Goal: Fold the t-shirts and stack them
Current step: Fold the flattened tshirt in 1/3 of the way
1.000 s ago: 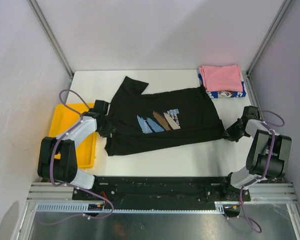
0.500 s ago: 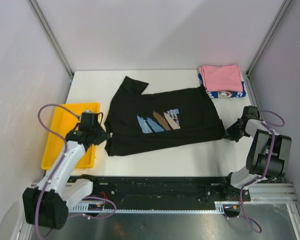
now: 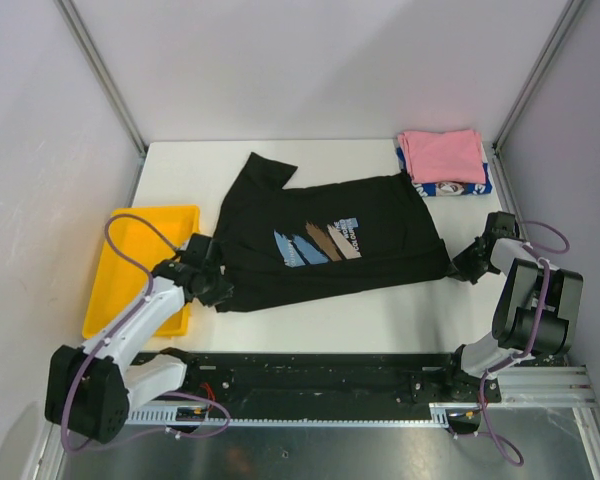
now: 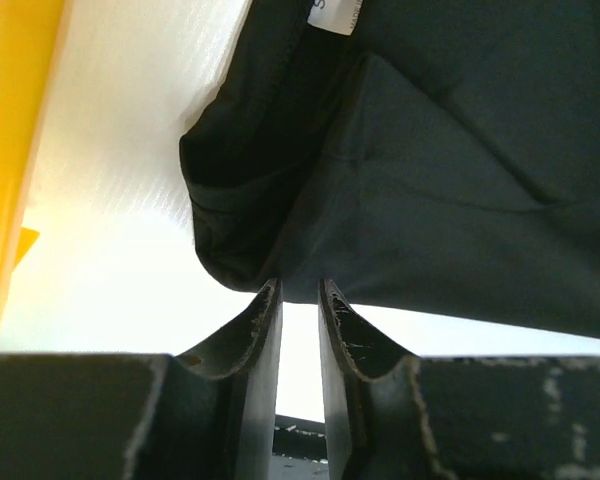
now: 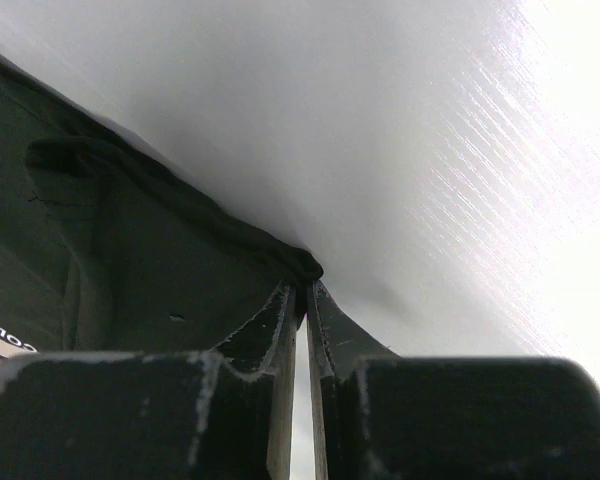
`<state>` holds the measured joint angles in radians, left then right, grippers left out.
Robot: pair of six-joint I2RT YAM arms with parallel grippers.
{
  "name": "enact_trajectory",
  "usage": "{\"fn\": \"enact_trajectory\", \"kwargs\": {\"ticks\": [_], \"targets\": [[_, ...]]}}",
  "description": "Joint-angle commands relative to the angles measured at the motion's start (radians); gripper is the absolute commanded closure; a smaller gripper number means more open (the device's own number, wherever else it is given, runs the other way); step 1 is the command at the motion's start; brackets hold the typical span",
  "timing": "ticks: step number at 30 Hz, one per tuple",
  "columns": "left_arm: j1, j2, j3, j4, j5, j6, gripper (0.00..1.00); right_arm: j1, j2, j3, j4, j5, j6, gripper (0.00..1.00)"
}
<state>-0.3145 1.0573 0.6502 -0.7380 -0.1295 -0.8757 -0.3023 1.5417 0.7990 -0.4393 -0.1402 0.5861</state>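
Observation:
The black t-shirt (image 3: 330, 240) with a brush-stroke chest print lies spread flat across the middle of the white table. My left gripper (image 3: 218, 288) is at its near-left corner. In the left wrist view the left gripper (image 4: 297, 288) stands a narrow gap apart, with its tips just meeting the hem of the black t-shirt (image 4: 450, 180). My right gripper (image 3: 458, 263) is at the shirt's right corner, and in its wrist view the right gripper (image 5: 306, 285) is shut on a bunched bit of hem (image 5: 302, 264). A folded pink t-shirt (image 3: 442, 155) lies on a blue-and-white one (image 3: 462, 188) at the back right.
A yellow plastic tray (image 3: 130, 262) sits at the table's left edge, just left of my left arm. Grey walls and metal posts close in the table on three sides. Bare white table (image 3: 360, 315) shows in front of the shirt.
My left arm drew back from the shirt's left edge towards the tray, then came in to the near-left corner. The right arm has stayed at the right corner.

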Motion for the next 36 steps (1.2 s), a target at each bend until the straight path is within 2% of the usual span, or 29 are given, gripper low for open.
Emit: {"fn": "enact_trajectory", "kwargs": {"ticks": [1,8,18,28,36], "targets": [[-0.008,0.057,0.024,0.048,-0.023,-0.033,0.75,0.001,0.023,0.006,0.004,0.022,-0.006,0.89],[0.019,0.124,-0.001,0.062,-0.105,-0.057,0.79,-0.015,0.026,0.008,-0.002,0.018,-0.017,0.89],[0.102,0.217,-0.011,0.082,-0.139,0.002,0.81,-0.034,0.034,0.008,-0.003,0.002,-0.023,0.89],[0.107,0.016,0.014,0.033,-0.053,0.026,0.71,-0.036,0.043,0.008,0.001,-0.006,-0.024,0.89],[0.104,-0.098,-0.098,-0.001,-0.011,-0.027,0.70,-0.037,0.049,0.008,0.003,-0.009,-0.021,0.90]]}}
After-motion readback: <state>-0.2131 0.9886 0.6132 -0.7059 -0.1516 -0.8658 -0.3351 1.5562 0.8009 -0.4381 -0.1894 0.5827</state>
